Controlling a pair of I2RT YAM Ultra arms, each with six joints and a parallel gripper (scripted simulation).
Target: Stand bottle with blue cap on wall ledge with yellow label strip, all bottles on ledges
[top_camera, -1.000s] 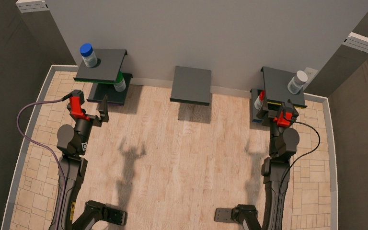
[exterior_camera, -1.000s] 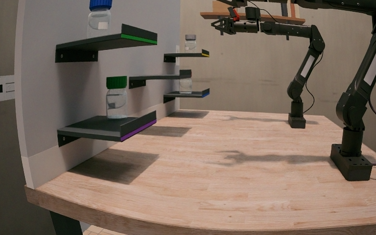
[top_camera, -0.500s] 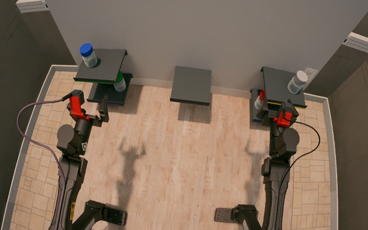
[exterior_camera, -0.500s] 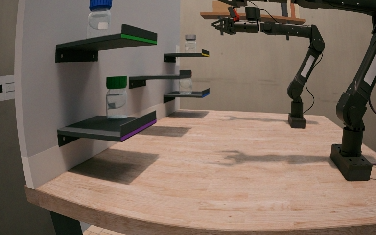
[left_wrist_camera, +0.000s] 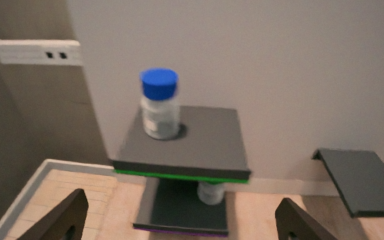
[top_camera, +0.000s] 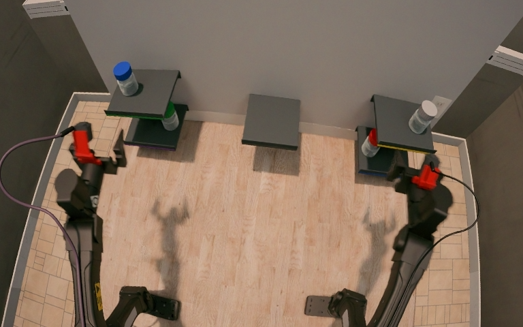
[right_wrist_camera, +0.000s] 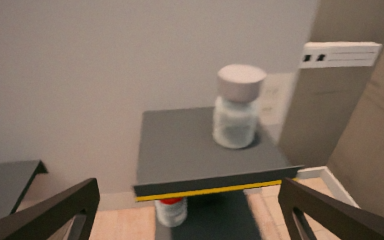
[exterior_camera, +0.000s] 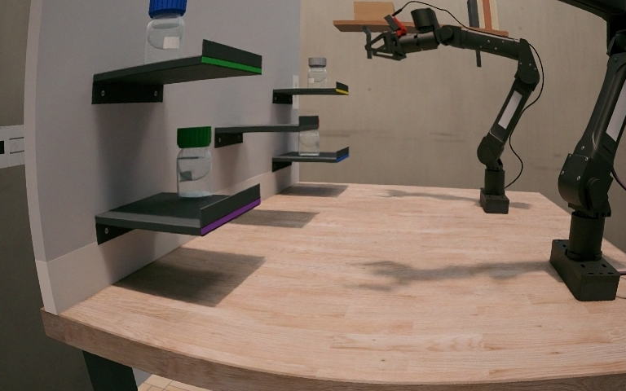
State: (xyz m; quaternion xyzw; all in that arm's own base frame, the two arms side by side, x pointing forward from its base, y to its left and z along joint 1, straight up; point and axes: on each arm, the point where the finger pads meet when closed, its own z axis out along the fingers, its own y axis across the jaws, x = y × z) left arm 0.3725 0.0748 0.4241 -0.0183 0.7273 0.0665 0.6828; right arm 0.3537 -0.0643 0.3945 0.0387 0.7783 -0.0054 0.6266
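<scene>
The blue-capped bottle (top_camera: 125, 78) stands on the upper left ledge with the green strip (top_camera: 144, 97); it also shows in the left wrist view (left_wrist_camera: 159, 102). The yellow-strip ledge (top_camera: 402, 123) is at the upper right and carries a grey-capped bottle (top_camera: 422, 116), seen close in the right wrist view (right_wrist_camera: 236, 107). My left gripper (top_camera: 100, 152) is open and empty, in front of and a little above the green-strip ledge. My right gripper (top_camera: 412, 163) is open and empty, in front of the yellow-strip ledge (right_wrist_camera: 209, 150).
A green-capped bottle (top_camera: 169, 115) stands on the purple-strip ledge (exterior_camera: 180, 213) below the green one. A red-capped bottle (top_camera: 370, 142) (exterior_camera: 311, 156) stands on the blue-strip ledge below the yellow one. A bare ledge (top_camera: 272, 120) sits mid-wall.
</scene>
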